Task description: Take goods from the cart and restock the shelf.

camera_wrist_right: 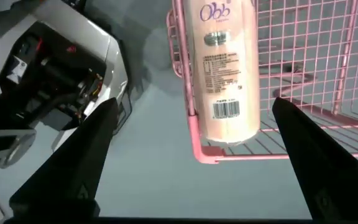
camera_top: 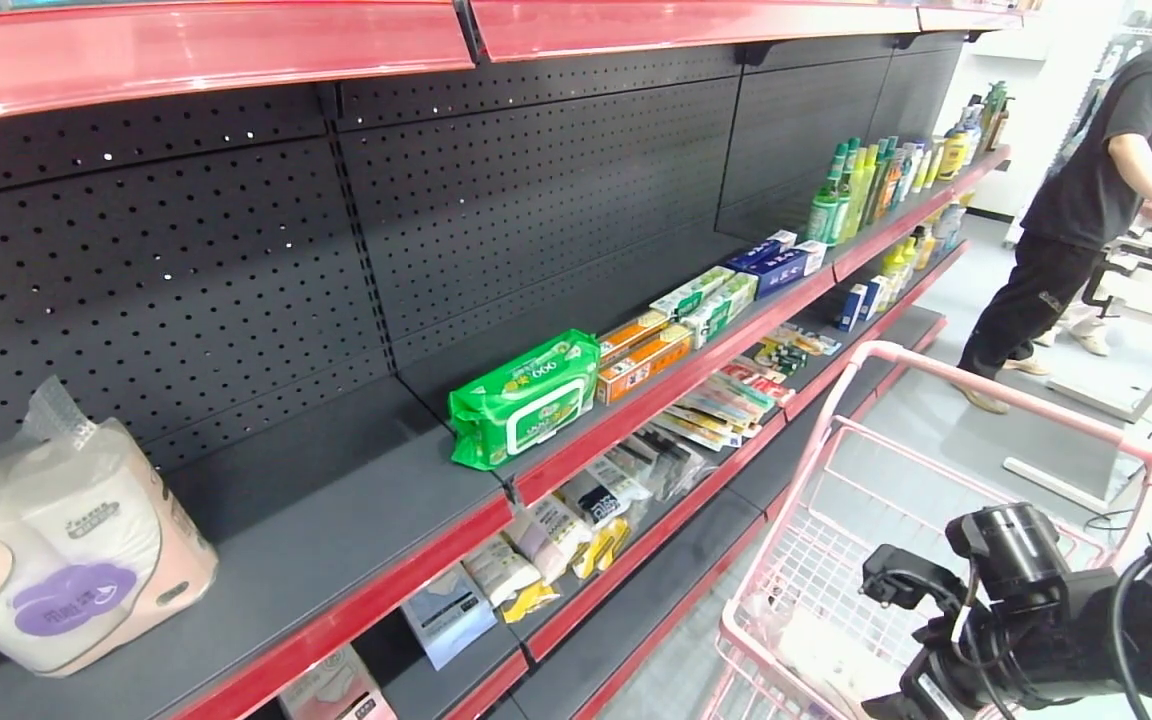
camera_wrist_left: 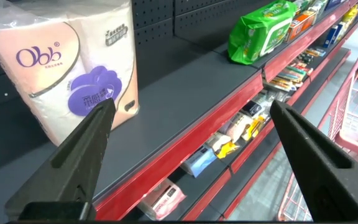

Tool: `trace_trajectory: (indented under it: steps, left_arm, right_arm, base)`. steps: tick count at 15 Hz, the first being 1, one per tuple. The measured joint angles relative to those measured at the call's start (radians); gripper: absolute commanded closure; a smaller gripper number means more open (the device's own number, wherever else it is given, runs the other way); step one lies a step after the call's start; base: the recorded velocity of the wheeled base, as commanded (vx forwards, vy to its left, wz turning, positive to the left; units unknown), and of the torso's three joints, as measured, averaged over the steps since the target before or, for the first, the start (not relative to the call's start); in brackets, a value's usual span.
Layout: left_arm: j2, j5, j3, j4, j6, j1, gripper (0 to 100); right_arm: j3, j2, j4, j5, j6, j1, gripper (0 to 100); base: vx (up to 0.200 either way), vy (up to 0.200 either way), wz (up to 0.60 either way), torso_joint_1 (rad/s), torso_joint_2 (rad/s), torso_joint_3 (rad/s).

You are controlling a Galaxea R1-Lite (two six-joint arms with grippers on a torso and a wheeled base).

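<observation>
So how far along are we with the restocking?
Done: one roll pack stands on the shelf, with the left pincer open in front of it. In hand: nothing. The right pincer is open over the cart, not yet on the second pack lying inside. Left: grasp that pack and shelve it.

Bright, even light fills the aisle. The red price strip [camera_top: 196, 55] on top shows white glare. The shelf [camera_top: 336, 520] looks curved near the head view's edges.
</observation>
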Motion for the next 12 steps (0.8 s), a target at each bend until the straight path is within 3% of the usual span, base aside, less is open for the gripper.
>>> trace_trajectory:
  steps: [12]
  left_arm:
    - [0.0,0.0,0.0,0.0,0.001,0.0,0]
  right_arm:
    - [-0.049,0.123,-0.005,-0.062,-0.087,0.026,0]
  base:
    - [0.0,0.0,0.0,-0.08,0.18,0.095]
